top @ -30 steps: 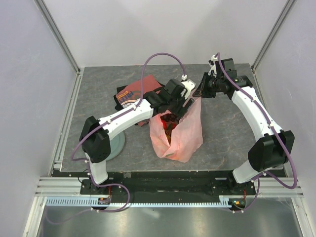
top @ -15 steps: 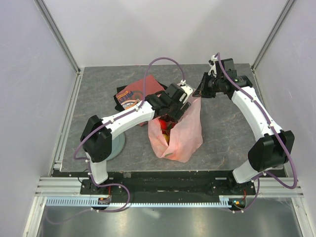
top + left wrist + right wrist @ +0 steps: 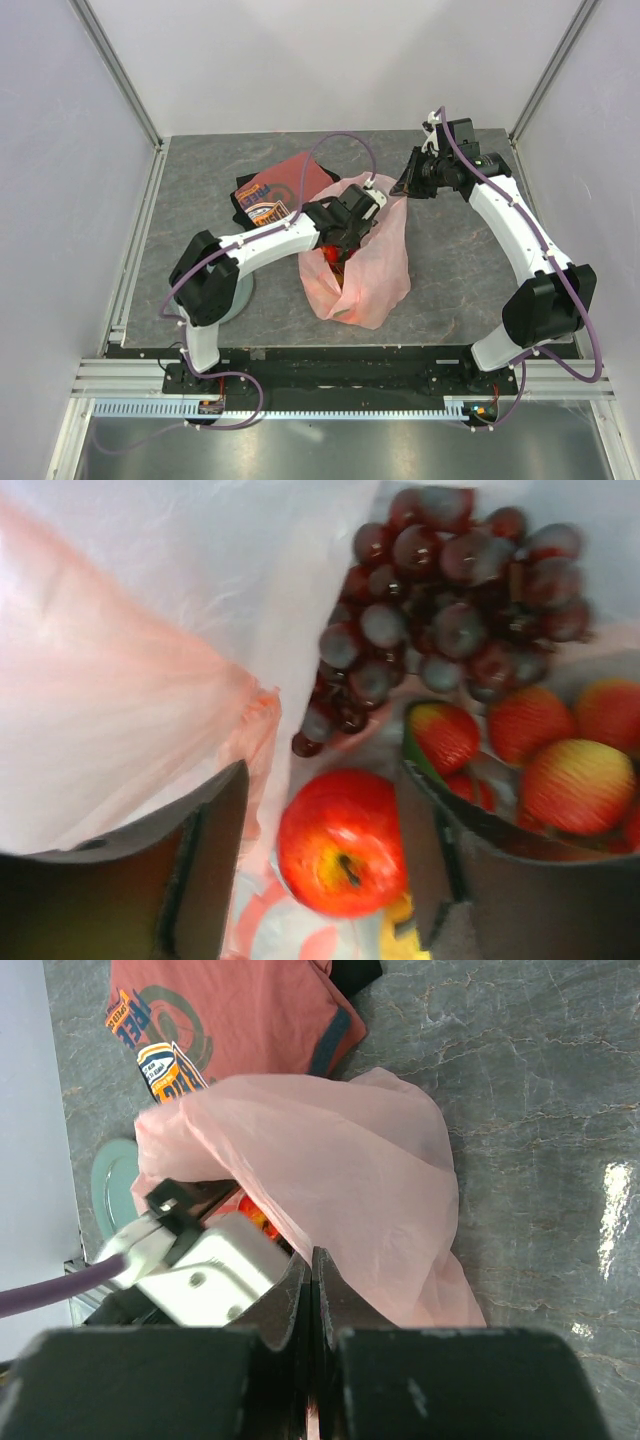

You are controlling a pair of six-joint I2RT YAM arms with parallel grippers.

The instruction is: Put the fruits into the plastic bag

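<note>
Left end effector (image 3: 322, 800) half open, empty; red toy apple (image 3: 340, 842) centred between its fingers (image 3: 205, 865) inside thin pink plastic bag (image 3: 350, 1180); right end effector (image 3: 311, 1285) pinched shut on bag rim.

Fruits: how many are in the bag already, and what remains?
Done: grapes, apple and strawberries lie inside the plastic bag. In hand: right gripper shut on the bag's rim, holding it up; left gripper open over the apple. Left: no fruit shows outside, so likely just withdrawing.
</note>
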